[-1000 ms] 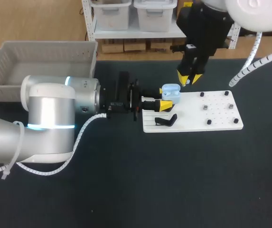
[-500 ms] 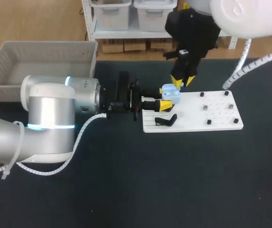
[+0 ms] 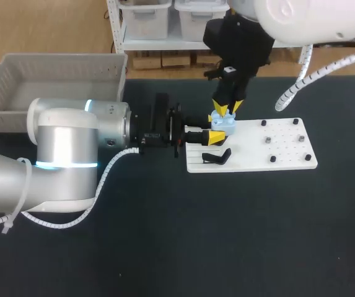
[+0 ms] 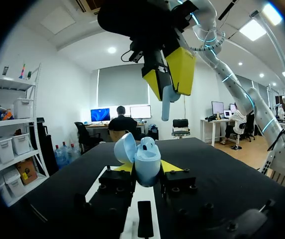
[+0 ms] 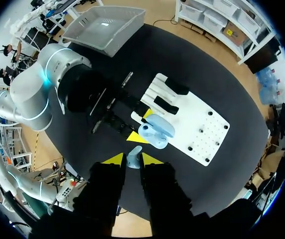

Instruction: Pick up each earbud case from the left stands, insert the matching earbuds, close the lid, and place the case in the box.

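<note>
Two hands working: left hand [image 3: 214,127] clamping open light-blue case [image 4: 148,159] by its sides, over corner of white board [image 3: 289,148]; right hand [image 5: 132,160] pinching earbud [image 4: 165,103] just above case. Earbud looking light, smooth, slippery; gentle stem grip seeming safest.

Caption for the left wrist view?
Left gripper holds the open blue case while the right gripper hangs above with an earbud.

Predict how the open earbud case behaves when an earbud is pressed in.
The case looks hard and glossy: probably stiff but slippery. The left gripper pinches only its lower sides, so it might tilt. Its open lid likely swings easily.
</note>
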Action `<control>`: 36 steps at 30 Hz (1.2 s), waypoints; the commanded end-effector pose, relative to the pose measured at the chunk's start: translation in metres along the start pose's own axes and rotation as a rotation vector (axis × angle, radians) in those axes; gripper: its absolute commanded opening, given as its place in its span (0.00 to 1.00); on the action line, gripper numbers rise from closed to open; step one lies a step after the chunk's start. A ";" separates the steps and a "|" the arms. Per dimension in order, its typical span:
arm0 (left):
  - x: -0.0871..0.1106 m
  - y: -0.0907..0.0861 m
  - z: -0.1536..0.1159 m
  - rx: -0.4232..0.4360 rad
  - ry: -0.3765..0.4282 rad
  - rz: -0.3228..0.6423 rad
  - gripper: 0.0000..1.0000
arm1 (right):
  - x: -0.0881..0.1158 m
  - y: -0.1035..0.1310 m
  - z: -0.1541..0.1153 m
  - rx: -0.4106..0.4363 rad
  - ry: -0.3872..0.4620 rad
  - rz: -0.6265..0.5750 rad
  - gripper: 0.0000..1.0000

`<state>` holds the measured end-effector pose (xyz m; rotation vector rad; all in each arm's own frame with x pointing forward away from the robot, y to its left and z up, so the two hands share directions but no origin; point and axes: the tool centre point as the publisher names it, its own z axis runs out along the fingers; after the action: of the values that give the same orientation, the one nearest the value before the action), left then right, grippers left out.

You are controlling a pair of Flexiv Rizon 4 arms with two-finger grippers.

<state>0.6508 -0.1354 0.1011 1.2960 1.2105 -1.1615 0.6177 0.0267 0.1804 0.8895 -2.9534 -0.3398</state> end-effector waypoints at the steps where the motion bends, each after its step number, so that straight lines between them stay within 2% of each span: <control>1: 0.000 -0.002 0.000 -0.006 -0.001 0.002 0.00 | -0.004 -0.003 0.002 -0.012 0.009 -0.008 0.00; 18: 0.000 -0.002 0.000 -0.006 -0.001 0.002 0.00 | -0.011 -0.001 0.014 -0.024 0.021 -0.048 0.00; 36: 0.000 -0.002 0.000 -0.006 -0.001 0.002 0.00 | -0.013 -0.011 0.023 -0.026 0.032 -0.047 0.00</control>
<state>0.6508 -0.1354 0.1011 1.2960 1.2105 -1.1615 0.6303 0.0298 0.1573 0.9524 -2.8994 -0.3581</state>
